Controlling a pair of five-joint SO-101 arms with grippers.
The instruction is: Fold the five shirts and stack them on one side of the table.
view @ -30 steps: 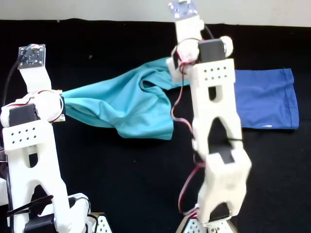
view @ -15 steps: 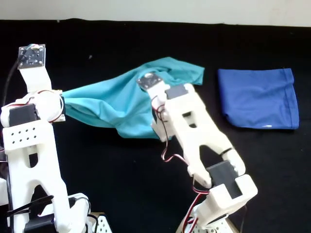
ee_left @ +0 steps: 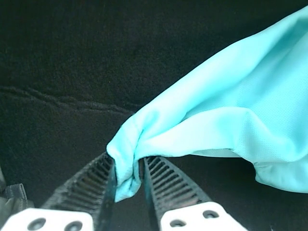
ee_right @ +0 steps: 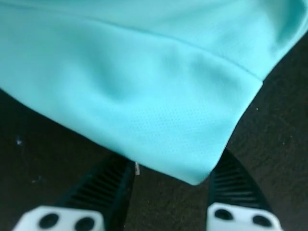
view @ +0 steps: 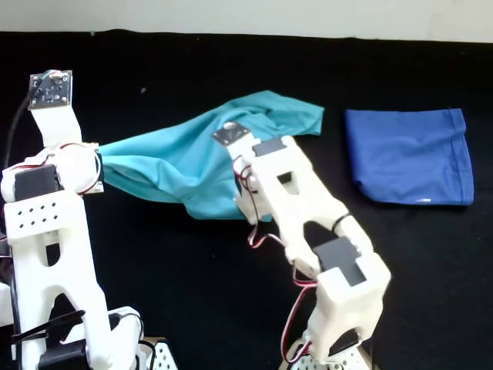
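Note:
A teal shirt (view: pixel 192 158) lies crumpled across the middle of the black table (view: pixel 169 69). My left gripper (ee_left: pixel 127 169) is shut on its left corner, and the high view shows that grip (view: pixel 100 166) at the shirt's left end. The teal shirt (ee_left: pixel 226 120) stretches away from the left fingers (ee_left: pixel 91 180). My right arm (view: pixel 285 185) hangs over the shirt's near edge. My right gripper (ee_right: pixel 173 168) is open, with a hemmed corner of the teal shirt (ee_right: pixel 144 96) lying between and just past its fingers (ee_right: pixel 231 180). A folded blue shirt (view: pixel 410 154) lies at the right.
Bare black cloth spreads in front of the shirts, between the two arm bases (view: pixel 331 347). The table's far edge meets a pale wall (view: pixel 231 15) at the back.
My right arm has pulled back from the teal shirt's far corner, dropped low over its near edge, and drifted slightly left. The far corner now lies flat. The left arm has not moved.

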